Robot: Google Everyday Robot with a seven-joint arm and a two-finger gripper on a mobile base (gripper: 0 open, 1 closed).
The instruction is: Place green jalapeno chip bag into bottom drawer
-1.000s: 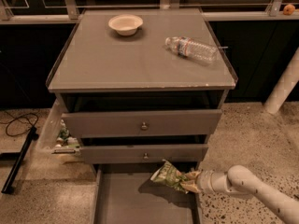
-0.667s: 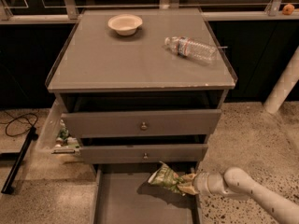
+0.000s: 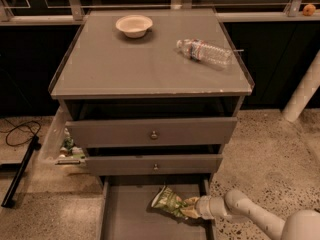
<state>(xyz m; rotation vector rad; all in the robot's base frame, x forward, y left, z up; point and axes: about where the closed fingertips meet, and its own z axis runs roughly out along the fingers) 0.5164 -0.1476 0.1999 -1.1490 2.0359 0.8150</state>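
The green jalapeno chip bag (image 3: 169, 202) is a crinkled light-green and white foil bag, held low over the floor of the open bottom drawer (image 3: 130, 216), near its right side. My gripper (image 3: 192, 208) reaches in from the lower right on a white arm and is shut on the bag's right end. The bag points left and slightly up toward the middle drawer's front. I cannot tell whether the bag touches the drawer floor.
Two upper drawers with round knobs (image 3: 154, 134) stand slightly pulled out above. A clear water bottle (image 3: 205, 51) and a white bowl (image 3: 134, 25) sit on the cabinet top. A clear bin with snacks (image 3: 65, 146) hangs at the cabinet's left. A white post (image 3: 302, 96) stands right.
My gripper has carried the bag a little to the left and lower into the bottom drawer. The rest has not moved.
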